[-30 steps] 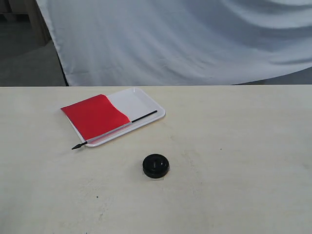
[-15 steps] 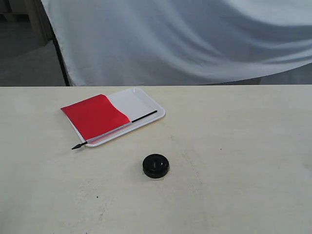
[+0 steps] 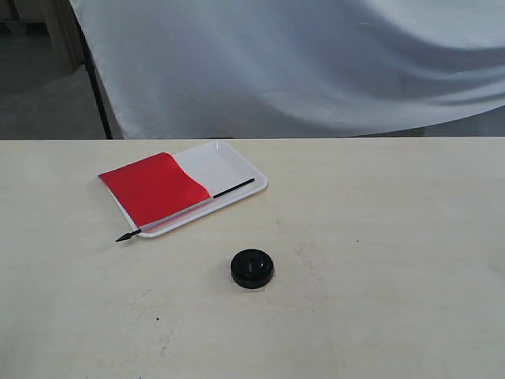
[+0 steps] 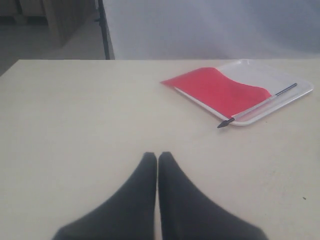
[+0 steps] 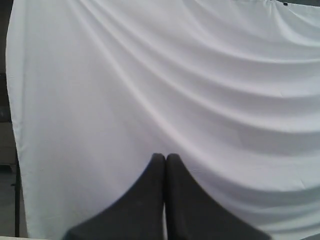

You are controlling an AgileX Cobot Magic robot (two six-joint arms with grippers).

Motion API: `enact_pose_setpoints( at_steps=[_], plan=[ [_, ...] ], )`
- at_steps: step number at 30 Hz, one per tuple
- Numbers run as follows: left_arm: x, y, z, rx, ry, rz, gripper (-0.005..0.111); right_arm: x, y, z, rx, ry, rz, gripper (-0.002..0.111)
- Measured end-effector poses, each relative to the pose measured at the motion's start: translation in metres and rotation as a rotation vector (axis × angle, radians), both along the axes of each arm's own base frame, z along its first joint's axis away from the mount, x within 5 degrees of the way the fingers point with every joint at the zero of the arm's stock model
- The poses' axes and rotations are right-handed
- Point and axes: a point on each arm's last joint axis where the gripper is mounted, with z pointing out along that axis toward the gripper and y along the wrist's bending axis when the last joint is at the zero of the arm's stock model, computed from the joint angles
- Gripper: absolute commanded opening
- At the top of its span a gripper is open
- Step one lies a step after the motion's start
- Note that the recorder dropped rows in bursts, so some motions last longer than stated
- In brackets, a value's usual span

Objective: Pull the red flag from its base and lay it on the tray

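Note:
The red flag (image 3: 153, 188) lies flat across the white tray (image 3: 225, 162) at the back left of the table, its black pole along the tray's near rim and the pointed tip sticking out past the corner. The black round base (image 3: 252, 268) stands alone near the middle, nothing in its hole. In the left wrist view the flag (image 4: 217, 91) and tray (image 4: 295, 85) lie well ahead of my left gripper (image 4: 157, 156), which is shut and empty. My right gripper (image 5: 165, 157) is shut, empty, and faces the white curtain. Neither gripper shows in the exterior view.
A white curtain (image 3: 316, 63) hangs behind the table's far edge, with a dark stand leg (image 3: 96, 87) at its left side. The pale tabletop (image 3: 379, 237) stretches to the right of the base.
The curtain's left edge has swayed slightly. The flag, tray and base have not moved.

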Motion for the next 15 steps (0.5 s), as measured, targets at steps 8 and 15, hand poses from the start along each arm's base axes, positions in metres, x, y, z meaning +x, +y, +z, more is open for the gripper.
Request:
enact_pose_setpoints(
  at_steps=[8, 15],
  plan=[
    [0.0, 0.0, 0.0, 0.0, 0.0, 0.0, 0.001, 0.011, 0.001, -0.024, 0.056, 0.08, 0.02, -0.001],
    [0.0, 0.0, 0.0, 0.0, 0.0, 0.0, 0.001, 0.029, 0.002, -0.094, 0.091, 0.283, 0.024, -0.001]
  ],
)
